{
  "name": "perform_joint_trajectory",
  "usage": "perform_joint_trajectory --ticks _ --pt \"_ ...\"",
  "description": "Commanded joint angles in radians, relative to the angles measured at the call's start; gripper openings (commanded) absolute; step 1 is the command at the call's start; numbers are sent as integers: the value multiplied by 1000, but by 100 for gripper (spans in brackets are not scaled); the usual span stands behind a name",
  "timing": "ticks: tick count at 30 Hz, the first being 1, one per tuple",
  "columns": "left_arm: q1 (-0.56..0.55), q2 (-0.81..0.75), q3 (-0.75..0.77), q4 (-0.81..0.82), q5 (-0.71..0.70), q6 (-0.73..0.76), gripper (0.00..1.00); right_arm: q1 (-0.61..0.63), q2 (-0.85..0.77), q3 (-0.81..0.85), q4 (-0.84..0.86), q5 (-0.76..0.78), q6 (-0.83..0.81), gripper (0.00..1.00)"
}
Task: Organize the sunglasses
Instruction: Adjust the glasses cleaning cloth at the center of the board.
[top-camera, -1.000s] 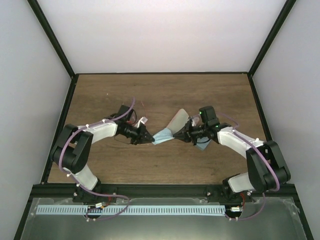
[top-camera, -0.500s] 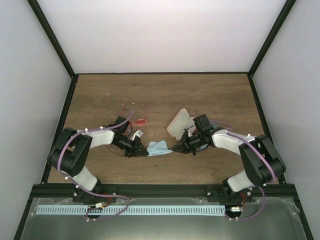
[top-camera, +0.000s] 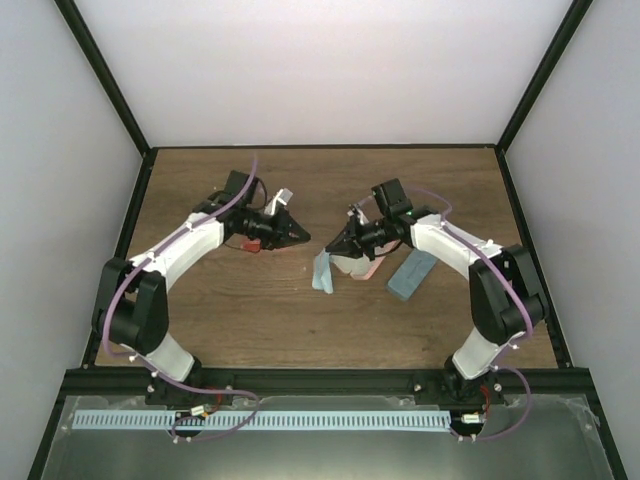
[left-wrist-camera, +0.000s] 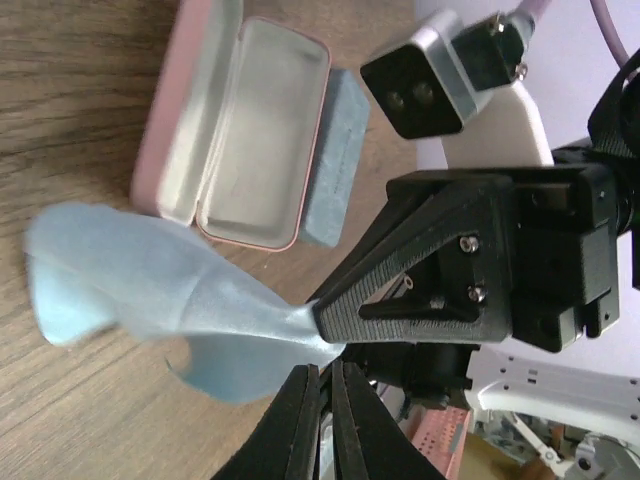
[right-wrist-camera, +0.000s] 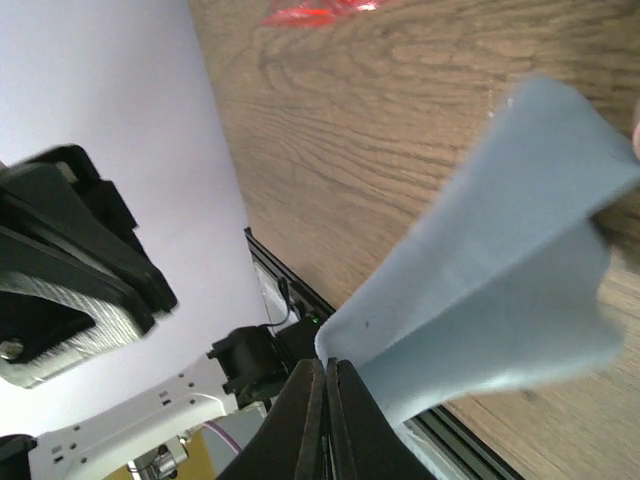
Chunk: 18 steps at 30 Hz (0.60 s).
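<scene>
Right gripper (top-camera: 335, 246) is clamped on a corner of a light blue cloth (left-wrist-camera: 150, 280). The cloth hangs off its tips above the table (top-camera: 200, 330), near the middle. Its lower end is blurred in the wrist views, so I can't say whether it touches the wood.

Left gripper (left-wrist-camera: 322, 372) has its jaws fully together. The tips sit a little clear of the pinched corner, close to the right gripper's. The cloth hangs only from the right one; the left one has no fabric.

Sunglasses (right-wrist-camera: 315, 12): only one reddish pair can be made out. The right wrist view shows it as a red smear, cut off by the top of the picture. From above it lies left of the table's middle, mostly under the left arm. Frame and arms can't be resolved.

Pink case (left-wrist-camera: 240, 130) lies open on the wood under the right gripper, pale lining up. Grey-blue case (top-camera: 412, 275) lies beside it, toward the right edge. Whether they touch can't be told: the left wrist view shows them against each other, the top view slightly apart.
</scene>
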Motion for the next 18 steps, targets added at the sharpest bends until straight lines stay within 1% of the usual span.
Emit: perform_joint_trajectory --ticks 1,5,7,11,12,15,17,18 --pt "3 3 -8 -70 -70 13 7 6 -1 -38 -108 13 -74 1" --pt "4 -7 -78 -32 -79 -5 13 6 -75 -169 -94 9 -63 1" --pt "4 -6 -101 -8 -85 -15 19 6 -106 -220 -113 18 -75 1" --pt "3 30 -111 7 -95 -12 45 -5 -136 -293 -126 26 -93 1" --pt "2 38 -109 7 -98 -8 54 -6 -134 -288 -133 27 -105 1" --pt "3 53 -100 8 -104 -3 69 -7 -110 -242 -171 45 -160 1" --pt "2 57 -95 10 -108 -3 82 -7 -83 -217 -208 54 -217 1" --pt "2 58 -95 11 -116 -3 88 -7 -68 -211 -227 54 -249 1"
